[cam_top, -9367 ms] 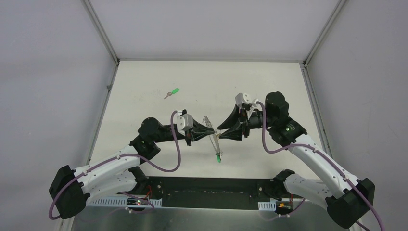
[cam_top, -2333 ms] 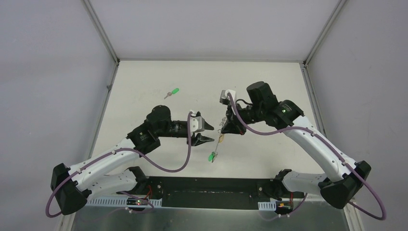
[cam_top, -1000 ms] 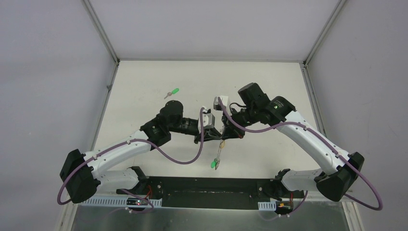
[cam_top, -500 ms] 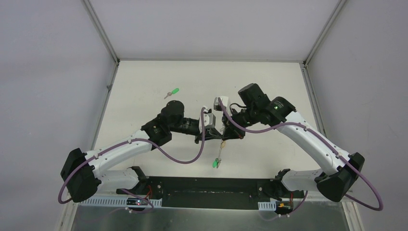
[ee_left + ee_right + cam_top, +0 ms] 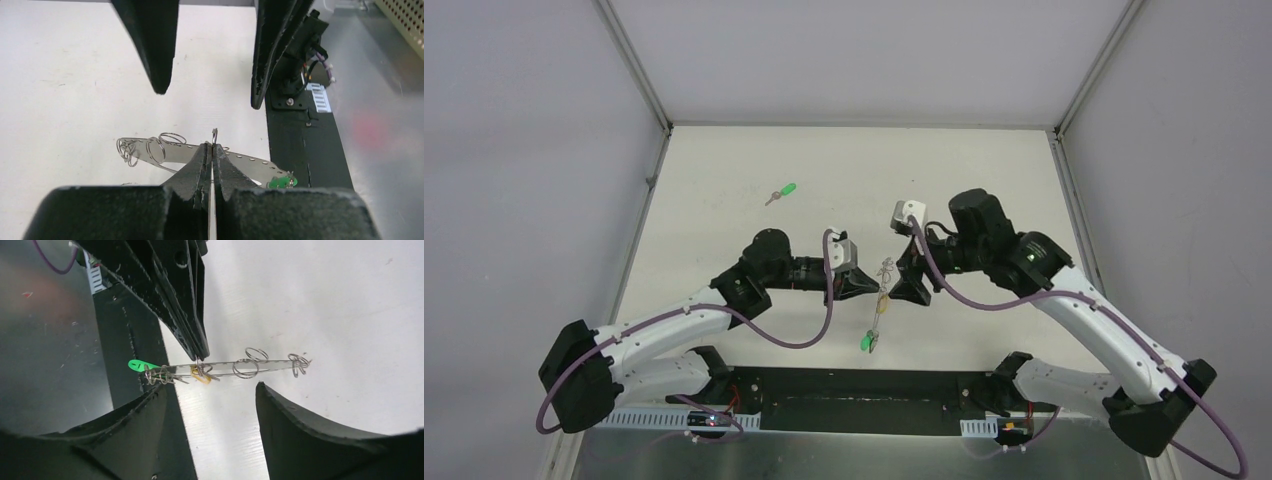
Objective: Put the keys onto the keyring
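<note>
Off-white table (image 5: 724, 180), grey walls (image 5: 524, 150); left gripper (image 5: 211, 150) tight on keyring (image 5: 222, 365), right gripper (image 5: 212, 386) spread.

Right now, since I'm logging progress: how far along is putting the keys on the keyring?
Done: a green key and a yellow one seem to hang on the keyring. In hand: the left gripper pinches the keyring; the right gripper is open beside it. Left: a loose green key lies on the table.
</note>
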